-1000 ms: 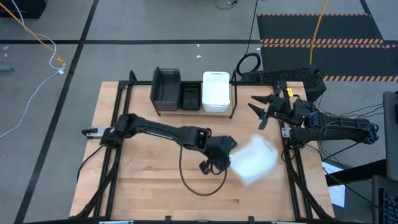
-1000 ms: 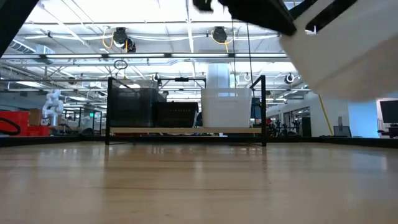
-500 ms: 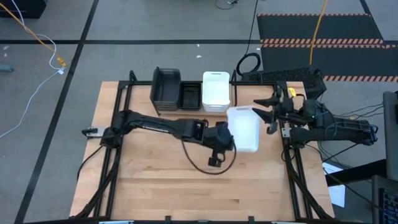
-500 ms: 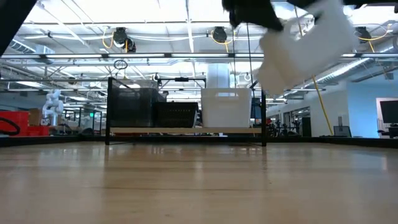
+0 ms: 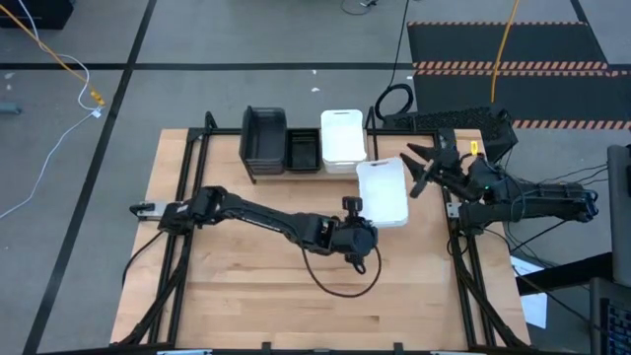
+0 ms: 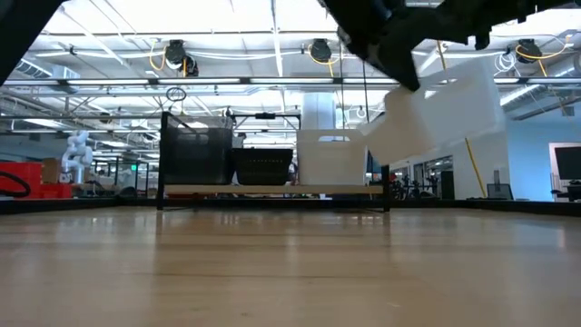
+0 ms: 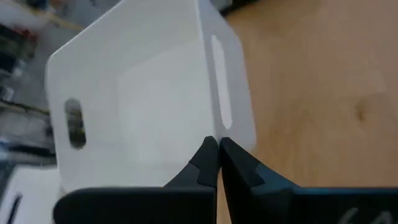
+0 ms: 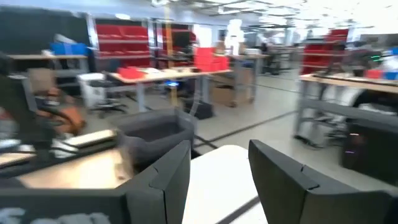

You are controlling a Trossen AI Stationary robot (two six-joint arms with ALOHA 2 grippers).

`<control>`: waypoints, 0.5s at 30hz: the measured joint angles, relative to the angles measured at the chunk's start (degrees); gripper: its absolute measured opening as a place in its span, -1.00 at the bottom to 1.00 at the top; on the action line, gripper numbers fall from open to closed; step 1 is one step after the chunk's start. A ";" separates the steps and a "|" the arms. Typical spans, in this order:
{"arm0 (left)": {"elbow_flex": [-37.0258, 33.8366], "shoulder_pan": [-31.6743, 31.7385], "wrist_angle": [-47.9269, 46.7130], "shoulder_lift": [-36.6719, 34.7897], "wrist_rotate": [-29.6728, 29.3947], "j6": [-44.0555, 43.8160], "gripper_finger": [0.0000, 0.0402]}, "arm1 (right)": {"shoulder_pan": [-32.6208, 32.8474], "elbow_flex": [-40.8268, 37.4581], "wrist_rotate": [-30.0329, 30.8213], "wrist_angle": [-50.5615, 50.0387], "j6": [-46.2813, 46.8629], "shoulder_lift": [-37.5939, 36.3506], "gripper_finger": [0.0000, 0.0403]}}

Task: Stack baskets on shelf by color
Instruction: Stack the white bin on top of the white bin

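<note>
My left gripper [image 5: 363, 225] is shut on a white basket [image 5: 383, 192], which hangs in the air just near and right of the shelf [image 5: 296, 170]. The low view shows this basket [image 6: 445, 107] tilted, well above the table. On the shelf stand a dark grey basket [image 5: 262, 141], a black mesh basket [image 5: 302, 151] and another white basket [image 5: 342, 140]. My right gripper [image 5: 418, 170] is open, in the air right of the held basket, touching nothing. My left gripper pinches the white basket's slotted end wall at its rim [image 7: 219, 132], close to a corner, one finger inside the basket and one outside. The fingers come from the table's near side. The basket is lifted clear and tilted [image 6: 445, 107].
Black arm frames run along the table's left [image 5: 177, 247] and right [image 5: 463, 247] sides. A black cable [image 5: 335, 286] loops under the left arm. Bare wooden table [image 5: 256, 286] lies near and left of the held basket.
My left gripper has carried the white basket from the table's middle right toward the far edge, up to the shelf's right end. The basket has turned about on the way and now hangs lower in the low view than half a second ago.
</note>
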 joint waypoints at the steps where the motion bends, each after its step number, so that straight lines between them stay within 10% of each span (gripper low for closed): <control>1: 0.02 -0.11 1.56 -0.02 0.06 1.31 -0.97 | 0.45 0.34 1.57 -0.06 -0.35 0.43 -0.21; 10: 0.02 -1.12 6.64 -0.02 1.50 12.59 -0.97 | 5.78 1.71 11.47 -0.05 -2.04 1.56 -0.21; 15: 0.02 -0.69 8.51 -0.02 -10.49 16.32 -0.97 | 10.31 1.71 23.47 0.81 -6.01 1.14 -0.21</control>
